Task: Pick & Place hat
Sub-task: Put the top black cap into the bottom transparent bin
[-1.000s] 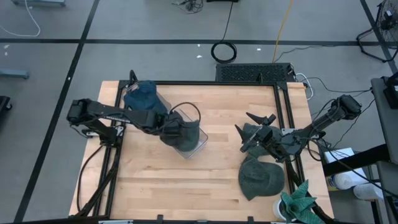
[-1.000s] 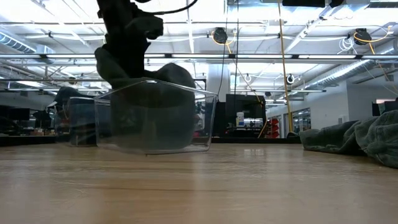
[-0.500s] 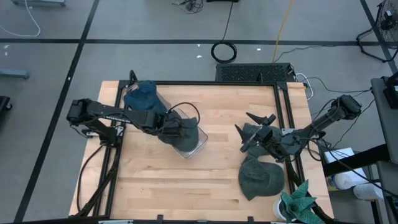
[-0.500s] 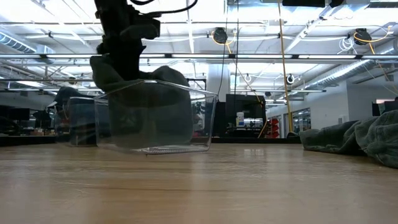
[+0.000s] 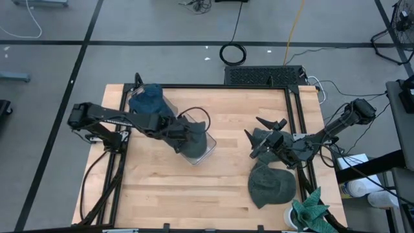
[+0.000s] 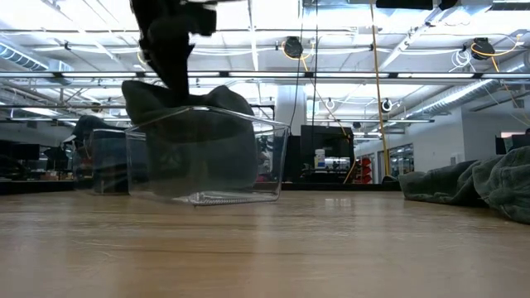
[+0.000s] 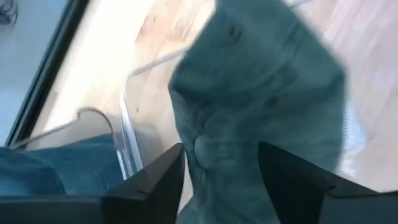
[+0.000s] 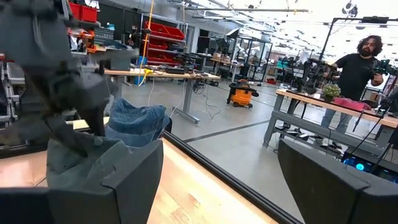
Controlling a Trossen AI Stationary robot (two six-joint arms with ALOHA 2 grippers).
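Wood table [image 5: 226,188]; left tool [image 5: 192,136] has released grey hat [image 7: 261,106] in clear bin [image 6: 207,153].

A clear plastic bin [image 5: 197,144] stands left of centre on the wooden worktop [image 5: 213,188], a dark grey hat [image 5: 194,137] inside it. A blue denim hat [image 5: 147,99] sits behind, near the left rear corner. Two grey hats [image 5: 272,184] lie right.
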